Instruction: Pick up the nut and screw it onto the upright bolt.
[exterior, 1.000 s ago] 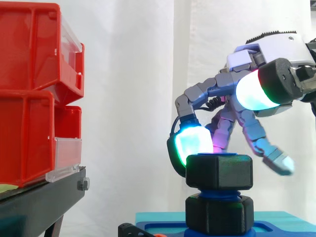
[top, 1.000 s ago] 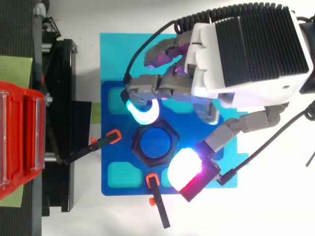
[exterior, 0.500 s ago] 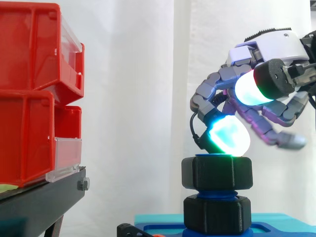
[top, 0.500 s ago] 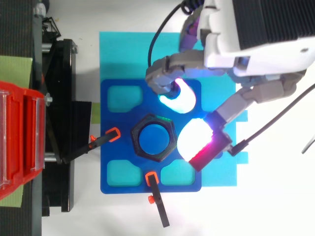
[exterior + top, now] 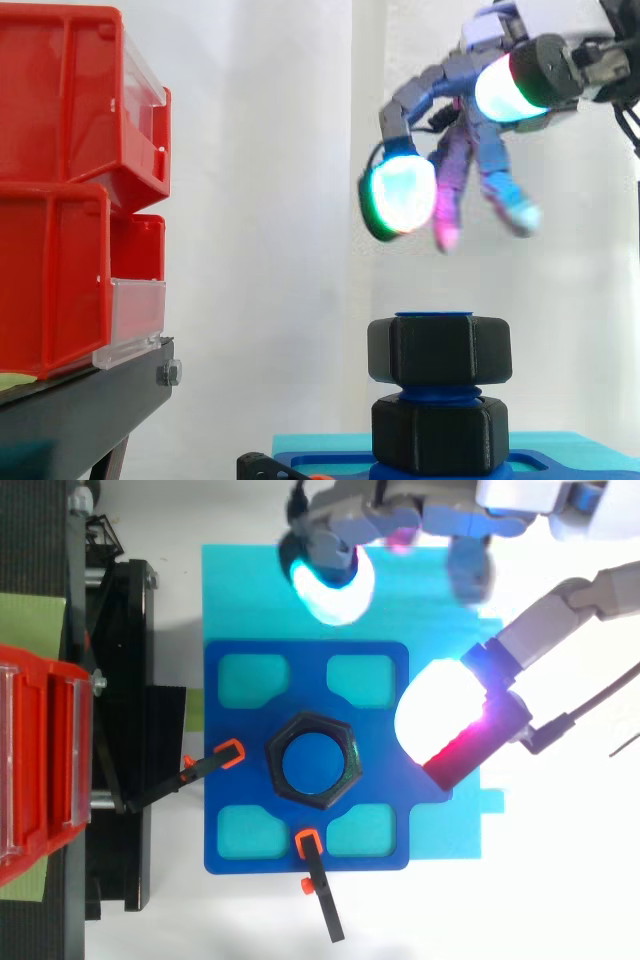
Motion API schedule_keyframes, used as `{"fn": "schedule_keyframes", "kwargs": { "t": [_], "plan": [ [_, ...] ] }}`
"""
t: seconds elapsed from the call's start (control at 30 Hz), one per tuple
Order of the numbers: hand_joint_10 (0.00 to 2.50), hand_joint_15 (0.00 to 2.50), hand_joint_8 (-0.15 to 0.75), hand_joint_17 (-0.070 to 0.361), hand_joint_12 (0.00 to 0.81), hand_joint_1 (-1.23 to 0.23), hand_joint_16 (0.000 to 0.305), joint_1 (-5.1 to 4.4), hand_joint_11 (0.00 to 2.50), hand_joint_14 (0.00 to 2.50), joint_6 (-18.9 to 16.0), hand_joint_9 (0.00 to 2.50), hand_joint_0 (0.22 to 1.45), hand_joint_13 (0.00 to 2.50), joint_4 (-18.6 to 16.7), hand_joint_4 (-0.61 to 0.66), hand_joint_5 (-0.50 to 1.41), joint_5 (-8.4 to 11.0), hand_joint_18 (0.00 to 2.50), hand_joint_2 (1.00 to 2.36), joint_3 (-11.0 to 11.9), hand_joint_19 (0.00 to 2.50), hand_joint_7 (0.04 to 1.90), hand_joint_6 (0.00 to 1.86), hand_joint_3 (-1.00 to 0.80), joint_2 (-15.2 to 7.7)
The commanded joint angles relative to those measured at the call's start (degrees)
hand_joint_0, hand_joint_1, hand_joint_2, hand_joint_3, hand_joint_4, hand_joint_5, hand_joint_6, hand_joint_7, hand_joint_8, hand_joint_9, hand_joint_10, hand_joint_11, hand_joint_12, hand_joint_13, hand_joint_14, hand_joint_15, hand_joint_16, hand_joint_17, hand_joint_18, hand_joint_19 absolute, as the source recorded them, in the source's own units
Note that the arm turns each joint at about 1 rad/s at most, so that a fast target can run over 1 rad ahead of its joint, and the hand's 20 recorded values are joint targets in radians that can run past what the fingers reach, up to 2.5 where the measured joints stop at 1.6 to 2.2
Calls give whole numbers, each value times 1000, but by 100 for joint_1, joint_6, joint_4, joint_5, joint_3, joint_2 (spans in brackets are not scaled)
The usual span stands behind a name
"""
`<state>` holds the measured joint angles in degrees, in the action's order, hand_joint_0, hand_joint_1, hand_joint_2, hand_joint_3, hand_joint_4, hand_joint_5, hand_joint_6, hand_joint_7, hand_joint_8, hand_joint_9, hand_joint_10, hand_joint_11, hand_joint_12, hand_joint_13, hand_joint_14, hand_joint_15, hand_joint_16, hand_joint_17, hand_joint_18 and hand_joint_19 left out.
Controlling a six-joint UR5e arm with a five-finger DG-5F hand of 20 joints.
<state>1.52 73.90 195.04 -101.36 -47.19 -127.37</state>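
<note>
Hand [image 5: 400,195] lifted away — nut [image 5: 440,350] on bolt [image 5: 311,766].

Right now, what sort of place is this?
Probably a robotics lab test bench: red bins on a black stand, a white curtain behind, and a blue plate holding an upright bolt with a nut on it.

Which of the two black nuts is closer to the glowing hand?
The upper nut, at the blue bolt's top; the lower nut sits beneath it, and the hand hangs above both.

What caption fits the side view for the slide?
Open hand hovers clear above the black nut sitting at the top of the blue bolt.
</note>
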Motion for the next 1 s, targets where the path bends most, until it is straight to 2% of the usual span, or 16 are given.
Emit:
{"fn": "schedule_keyframes", "kwargs": {
  "t": [0.0,0.07,0.17,0.27,0.3,0.33,0.43,0.57,0.63,0.83,0.97],
  "plan": [
    [9,102,285,121,376,-398,54,-46,236,4,63,1095,483,653,16,194,-133,55,448,1000,43,294,746,503,-500,-16],
    [2,22,278,125,377,-408,55,-82,67,0,28,875,471,512,-45,172,-154,55,313,1000,-27,203,674,502,-500,-34],
    [0,0,273,124,383,-409,55,-178,0,0,-192,751,467,430,-441,155,-164,72,209,1000,-352,150,642,502,-500,-34],
    [0,0,250,125,380,-357,55,-249,0,0,-429,604,460,342,-836,96,-172,107,92,1000,-607,86,594,501,-500,-34],
    [0,0,250,125,379,-349,55,-249,0,0,-429,578,459,324,-836,88,-173,107,74,1000,-607,80,587,501,-500,-34],
    [0,0,242,124,378,-336,55,-319,0,0,-623,518,458,293,-1135,72,-178,116,42,1000,-783,55,569,501,-500,-43],
    [0,0,233,127,382,-316,56,-416,0,0,-693,440,453,235,-1285,43,-191,116,0,1000,-968,42,548,500,-500,-43],
    [0,0,228,127,382,-306,56,-495,0,0,-693,387,452,206,-1311,27,-200,151,0,1000,-1047,37,534,500,-500,-43],
    [0,0,224,128,381,-300,57,-503,0,0,-702,367,451,196,-1320,23,-208,178,0,1000,-1099,26,529,500,-500,-43],
    [0,0,228,128,384,-293,57,-583,0,0,-904,354,449,184,-1750,31,-215,178,0,1000,-1179,17,527,500,-500,-87],
    [0,0,232,128,384,-282,57,-591,0,0,-913,365,450,197,-1865,41,-214,160,0,1000,-1170,15,528,500,-500,-130]
  ]
}}
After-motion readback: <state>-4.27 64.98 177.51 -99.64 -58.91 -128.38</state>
